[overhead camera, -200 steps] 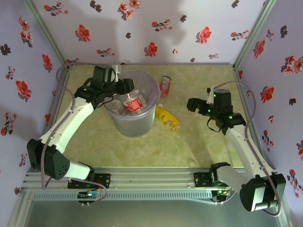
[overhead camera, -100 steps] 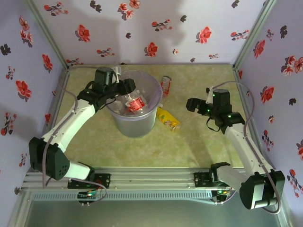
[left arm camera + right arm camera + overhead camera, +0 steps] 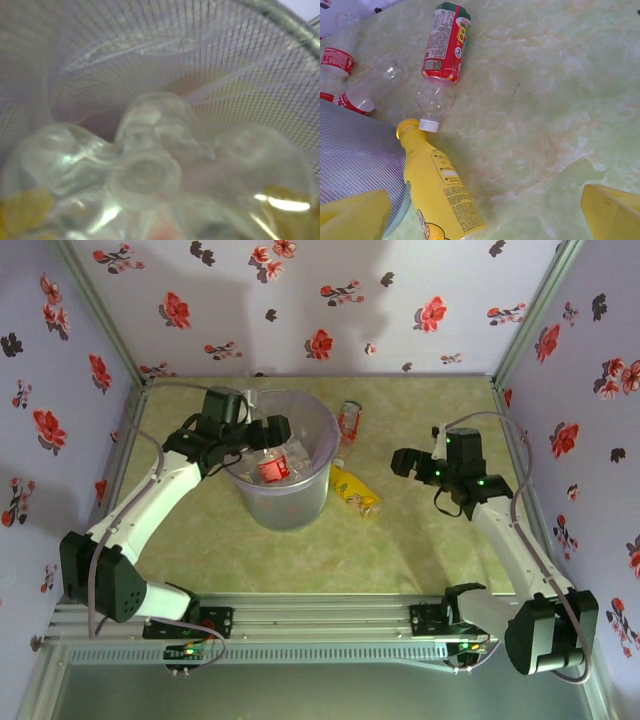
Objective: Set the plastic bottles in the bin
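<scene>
The grey-lavender bin (image 3: 250, 490) stands left of the table's middle. My left gripper (image 3: 268, 434) hangs over its mouth, open. A clear bottle's base (image 3: 145, 180) sits blurred right in front of the left wrist camera, between the wide-spread yellow pads (image 3: 22, 212). A red-labelled bottle (image 3: 272, 469) lies inside the bin. My right gripper (image 3: 404, 462) hovers open to the right of the bin, holding nothing. Below it lies the yellow bottle (image 3: 437, 190) (image 3: 355, 490), cap against the bin. A red-and-green-labelled bottle (image 3: 445, 45) (image 3: 348, 420) lies beyond it.
Two more red-labelled clear bottles (image 3: 362, 92) (image 3: 334, 62) lie on the table past the bin's wall (image 3: 355, 155) in the right wrist view. Flowered walls close in the green marbled table (image 3: 420, 550) on three sides. The metal rail with the arm bases (image 3: 330, 615) runs along the near edge.
My left gripper has opened over the bin, and the red-labelled bottle now sits lower and further left inside it. The right gripper has drifted slightly left.
</scene>
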You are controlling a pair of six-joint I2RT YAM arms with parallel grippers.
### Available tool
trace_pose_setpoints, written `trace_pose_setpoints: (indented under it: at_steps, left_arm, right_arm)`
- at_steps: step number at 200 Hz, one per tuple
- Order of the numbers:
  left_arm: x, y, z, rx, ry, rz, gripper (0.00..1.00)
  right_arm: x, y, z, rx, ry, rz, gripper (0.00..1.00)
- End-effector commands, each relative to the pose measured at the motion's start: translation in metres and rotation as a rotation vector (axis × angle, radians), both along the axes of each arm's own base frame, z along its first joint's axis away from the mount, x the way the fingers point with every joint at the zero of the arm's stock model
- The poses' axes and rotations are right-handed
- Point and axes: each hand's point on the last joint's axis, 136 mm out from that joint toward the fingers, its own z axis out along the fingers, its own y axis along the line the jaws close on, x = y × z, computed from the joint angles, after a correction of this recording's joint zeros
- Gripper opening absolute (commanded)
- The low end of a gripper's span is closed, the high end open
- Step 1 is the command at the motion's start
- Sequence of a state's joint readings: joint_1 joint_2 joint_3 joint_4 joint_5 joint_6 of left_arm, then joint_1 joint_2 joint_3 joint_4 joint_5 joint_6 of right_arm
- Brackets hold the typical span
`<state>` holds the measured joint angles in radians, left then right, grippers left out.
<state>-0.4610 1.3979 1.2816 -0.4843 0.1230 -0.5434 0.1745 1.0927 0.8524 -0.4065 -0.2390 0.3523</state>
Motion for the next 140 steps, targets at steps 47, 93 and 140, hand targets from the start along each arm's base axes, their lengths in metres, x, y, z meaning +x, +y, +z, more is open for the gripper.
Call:
trace_pose_setpoints:
  at_steps: [47,93,140]
  left_arm:
    - [0.0,0.004,0.052,0.02,-0.091,-0.007,1.0]
    - [-0.007,0.006,0.081,0.02,-0.143,-0.024,1.0]
    - [-0.016,0.017,0.084,0.049,-0.149,-0.008,0.97]
  right_arm:
    - [0.03,0.024,0.013,0.022,-0.03,0.007,0.98]
    - [0.045,0.037,0.019,0.065,-0.029,-0.011,0.95]
    - [0.05,0.065,0.01,0.064,-0.002,0.039,0.9]
